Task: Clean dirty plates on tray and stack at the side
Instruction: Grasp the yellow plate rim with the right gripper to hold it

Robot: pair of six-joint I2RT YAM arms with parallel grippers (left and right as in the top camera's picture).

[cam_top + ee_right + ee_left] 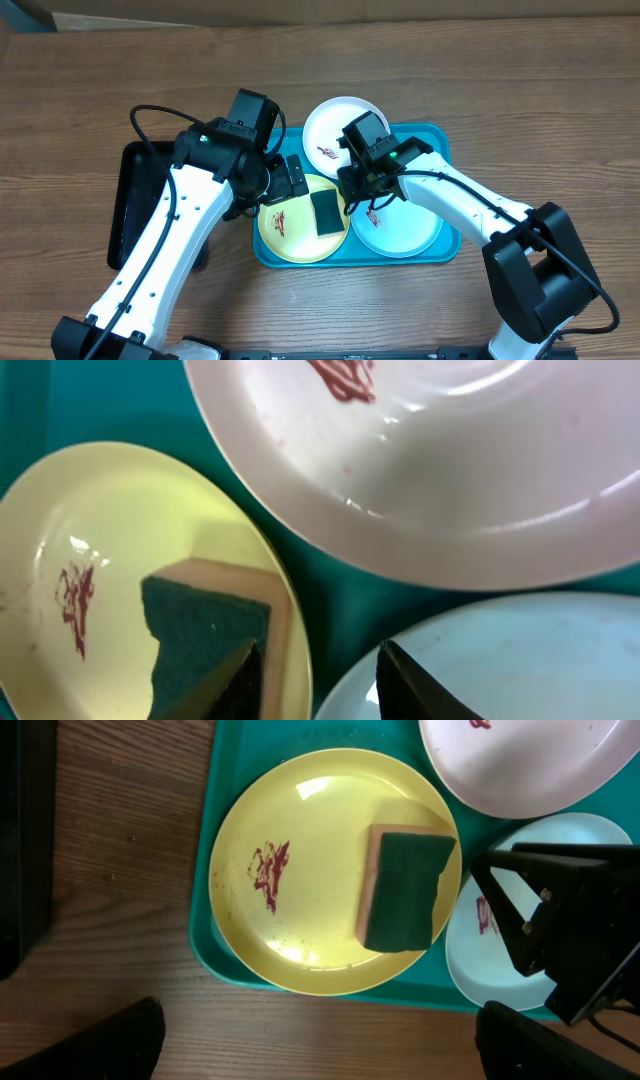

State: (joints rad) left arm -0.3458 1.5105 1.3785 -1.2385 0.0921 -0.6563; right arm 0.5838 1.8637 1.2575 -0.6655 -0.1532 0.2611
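You have one turquoise tray holding three smeared plates: white plate, yellow-green plate, mint plate. One sponge lies on the yellow-green plate. Left hand and right hand hover over the tray, both released and empty.

Sponge covering the yellow-green plate's right half, its smeared left half free, right tool crowding the gap beside the white plate and mint plate, left tool overhanging the turquoise tray's left side, black tray further left, bare bench behind.
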